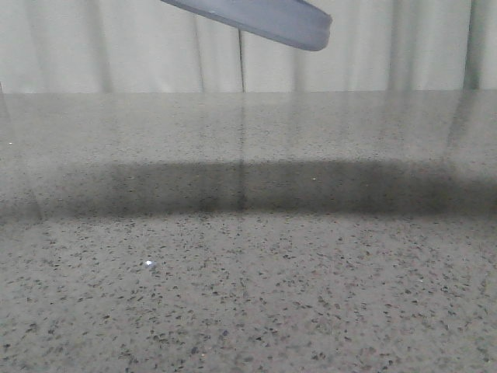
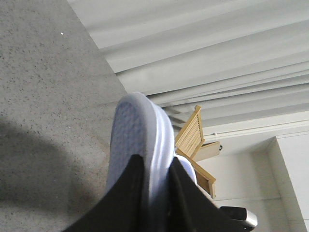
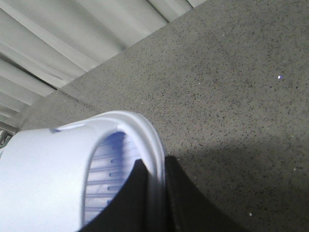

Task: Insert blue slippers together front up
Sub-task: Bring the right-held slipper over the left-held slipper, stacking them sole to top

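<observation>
My left gripper is shut on the thick sole of one pale blue slipper, held up off the table with its dotted underside showing. My right gripper is shut on the sole edge of the other pale blue slipper; its ribbed footbed and wide strap show. In the front view only one slipper end shows, high at the top edge above the table. Neither gripper shows in the front view.
The speckled grey stone table fills the front view, with a dark shadow band across its middle. Pale curtains hang behind it. A wooden slatted frame shows past the left slipper.
</observation>
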Robot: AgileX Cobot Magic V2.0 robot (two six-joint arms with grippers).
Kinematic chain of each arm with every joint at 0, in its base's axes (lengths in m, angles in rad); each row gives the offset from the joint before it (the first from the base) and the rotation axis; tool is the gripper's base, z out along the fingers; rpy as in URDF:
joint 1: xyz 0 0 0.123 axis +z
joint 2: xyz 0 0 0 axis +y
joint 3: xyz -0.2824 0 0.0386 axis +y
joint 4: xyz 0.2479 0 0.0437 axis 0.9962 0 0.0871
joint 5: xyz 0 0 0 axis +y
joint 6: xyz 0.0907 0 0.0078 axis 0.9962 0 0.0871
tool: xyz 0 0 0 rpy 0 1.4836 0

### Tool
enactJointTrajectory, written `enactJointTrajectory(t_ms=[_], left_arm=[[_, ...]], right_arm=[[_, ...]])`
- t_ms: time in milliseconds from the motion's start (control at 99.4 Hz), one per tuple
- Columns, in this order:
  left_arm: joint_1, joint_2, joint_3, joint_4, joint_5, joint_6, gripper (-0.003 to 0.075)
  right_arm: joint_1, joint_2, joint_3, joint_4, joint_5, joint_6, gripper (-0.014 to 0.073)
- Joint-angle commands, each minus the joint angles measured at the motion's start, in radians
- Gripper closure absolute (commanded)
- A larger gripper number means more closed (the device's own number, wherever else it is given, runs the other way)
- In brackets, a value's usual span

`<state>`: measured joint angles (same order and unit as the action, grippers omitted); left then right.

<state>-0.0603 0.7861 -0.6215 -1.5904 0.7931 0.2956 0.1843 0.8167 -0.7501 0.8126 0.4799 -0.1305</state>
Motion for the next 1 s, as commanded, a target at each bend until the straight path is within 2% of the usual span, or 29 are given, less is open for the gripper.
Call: enactJointTrajectory(t_ms=[0,181,362,684,875,986], left_arm=[[-0.005,0.01,-0.035,-0.108,0.115,-0.007,0.0704],[-0.005,0.059,-0.035,-0.178,0.213,0.029,0.0704],[-0.021,0.102,-0.035,-0.205,0.259,0.06,0.0704],[-0.153,0.159,-0.035,-0.27,0.28,0.133,0.0704],[-0.236,0.192,-0.035,-0.27,0.264,0.155,0.0704],[-0.251,0.201,-0.035,-0.27,0.25,0.178,0.0704]], right_arm=[[0.001,-0.001,-0.011,0.08,-0.115,-0.055,0.0701],[0.001,0.016,-0.009,0.116,-0.117,-0.094,0.0701],[0.04,0.063,-0.009,0.245,-0.114,-0.209,0.0701],[0.129,0.158,-0.009,0.569,-0.105,-0.518,0.0701],[0.158,0.199,-0.009,0.84,0.011,-0.81,0.0701],[0.158,0.199,-0.009,0.861,0.01,-0.875,0.0701]])
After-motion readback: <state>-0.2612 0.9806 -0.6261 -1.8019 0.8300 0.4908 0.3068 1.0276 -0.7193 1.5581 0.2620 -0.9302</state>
